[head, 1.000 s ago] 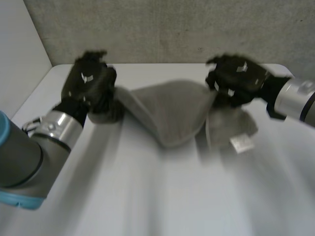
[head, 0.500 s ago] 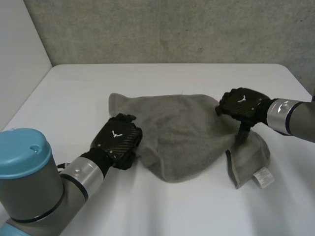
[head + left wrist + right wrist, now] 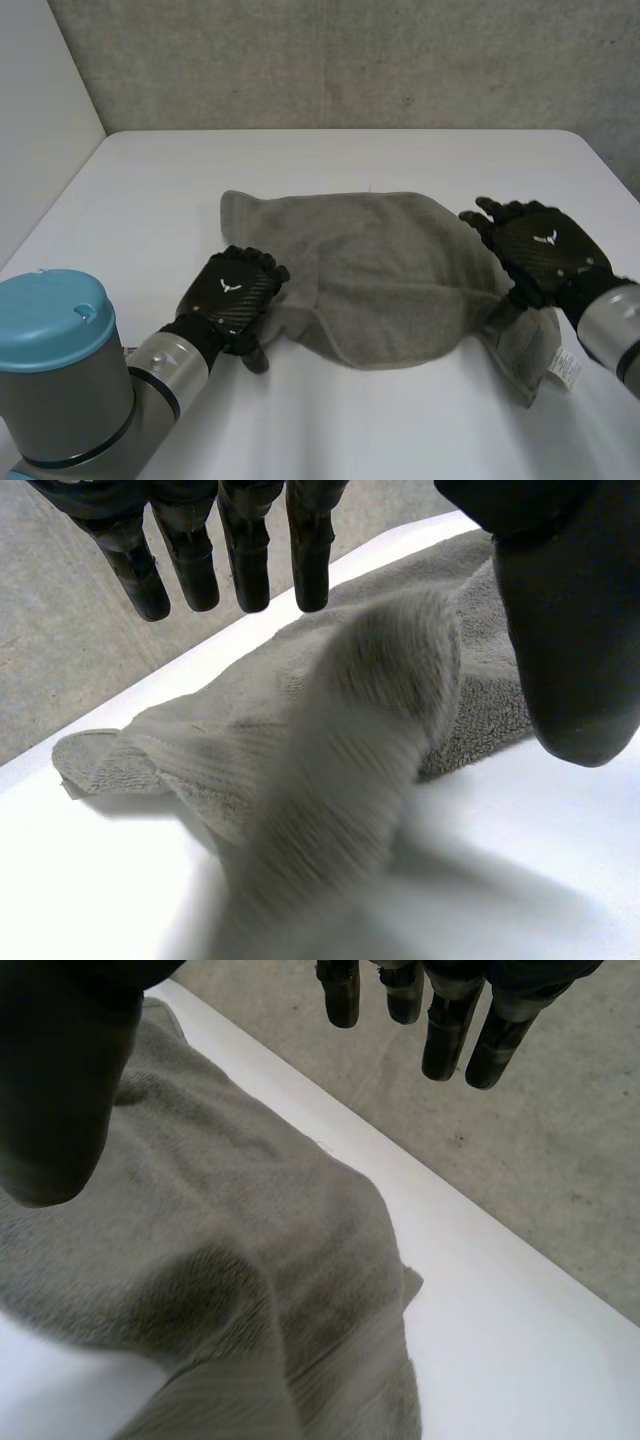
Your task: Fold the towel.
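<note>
The grey towel (image 3: 380, 270) lies doubled over on the white table (image 3: 330, 150), its upper layer sagging toward the front edge. A white label (image 3: 565, 368) shows on the lower layer's front right corner. My left hand (image 3: 235, 295) hovers at the towel's left edge, open, fingers (image 3: 250, 560) straight and thumb apart, holding nothing. Below its palm a fold of the towel (image 3: 350, 740) is dropping. My right hand (image 3: 540, 250) is open above the towel's right edge, fingers (image 3: 440, 1030) spread, with the towel (image 3: 230, 1250) lying loose under the palm.
A grey wall (image 3: 350, 60) rises behind the table's far edge. Bare tabletop spreads in front of the towel and to its left.
Both hands brought the towel's far edge forward over the rest, then opened and let it go. The right hand drew back to the right; the upper layer is still settling.
</note>
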Tool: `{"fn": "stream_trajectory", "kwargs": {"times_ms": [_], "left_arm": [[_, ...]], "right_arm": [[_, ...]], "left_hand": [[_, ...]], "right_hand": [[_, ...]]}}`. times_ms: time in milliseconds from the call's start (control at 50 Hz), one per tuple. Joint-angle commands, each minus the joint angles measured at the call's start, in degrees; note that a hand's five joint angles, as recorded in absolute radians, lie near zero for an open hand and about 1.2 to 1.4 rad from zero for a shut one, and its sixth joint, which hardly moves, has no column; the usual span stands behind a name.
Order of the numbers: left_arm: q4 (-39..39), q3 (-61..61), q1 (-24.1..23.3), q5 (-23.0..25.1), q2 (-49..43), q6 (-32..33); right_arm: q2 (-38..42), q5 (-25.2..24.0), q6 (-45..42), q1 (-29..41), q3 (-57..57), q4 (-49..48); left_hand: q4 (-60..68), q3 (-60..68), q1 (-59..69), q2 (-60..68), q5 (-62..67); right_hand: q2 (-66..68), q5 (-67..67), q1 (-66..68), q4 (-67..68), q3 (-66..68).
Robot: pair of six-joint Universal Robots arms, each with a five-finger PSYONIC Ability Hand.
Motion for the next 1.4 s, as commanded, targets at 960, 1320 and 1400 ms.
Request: {"fn": "stream_trajectory", "kwargs": {"times_ms": [960,1320,1400], "left_arm": [[1.1,9.7,0.9,-5.3,-14.8,0.0],[-16.5,7.6,5.9,-2.0,10.9,0.8],[-22.4,6.7,6.9,1.7,14.4,0.8]], "right_arm": [[13.3,1.5,-0.6,-5.3,10.5,-24.8],[1.3,-22.2,-9.3,-14.8,-15.5,21.0],[4.3,-22.0,-21.2,-15.7,-20.0,34.1]], "left_hand": [[-2.7,-2.2,61.6,63.5,65.2],[-2.7,-2.2,61.6,63.5,65.2],[-2.7,-2.2,61.6,63.5,65.2]], "right_hand": [[75.2,66.6,74.4,1.8,0.8],[75.2,66.6,74.4,1.8,0.8],[75.2,66.6,74.4,1.8,0.8]]}}
